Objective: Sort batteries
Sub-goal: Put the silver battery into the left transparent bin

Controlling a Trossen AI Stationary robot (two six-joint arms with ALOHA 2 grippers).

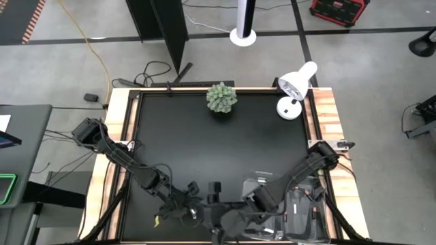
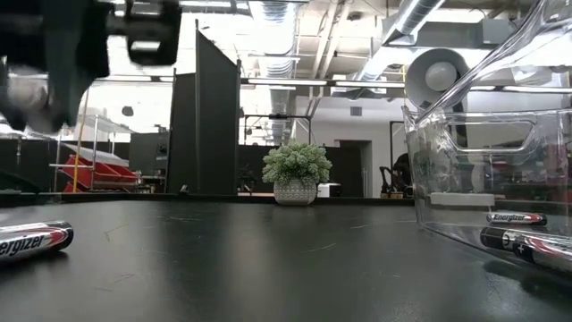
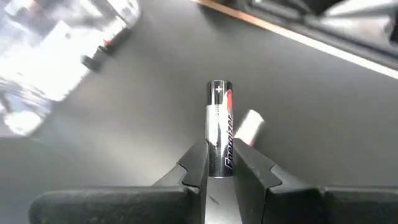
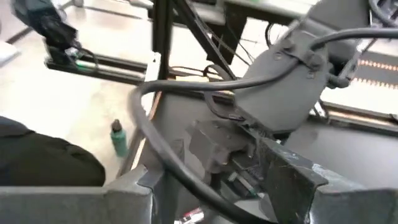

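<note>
My left gripper (image 3: pixel 221 167) is shut on a silver-and-black battery (image 3: pixel 220 118) with a red band, near the table's front edge (image 1: pixel 193 211). Beyond it a whitish battery (image 3: pixel 250 127) lies on the black tabletop. Another black-and-silver battery (image 2: pixel 27 241) lies on its side at the left of the low view. Two more batteries (image 2: pixel 517 217) (image 2: pixel 529 247) lie in a clear bin (image 2: pixel 487 161). My right gripper (image 4: pixel 230 190) stands open just right of the left one (image 1: pixel 225 223), above the table, with nothing between its fingers. My left gripper pinches the battery's rear half (image 3: pixel 221 163) between its two fingers, which lie along the battery. The plus end (image 3: pixel 220 88) sticks out forward past the fingertips. The fingers slant down toward the table. The battery is lifted clear of the tabletop.
Clear plastic bins (image 1: pixel 289 204) stand at the table's front right, beneath my right arm. A small potted plant (image 1: pixel 221 97) and a white lamp (image 1: pixel 296 88) stand at the far edge. The black tabletop (image 1: pixel 218 150) lies bare between them and the arms.
</note>
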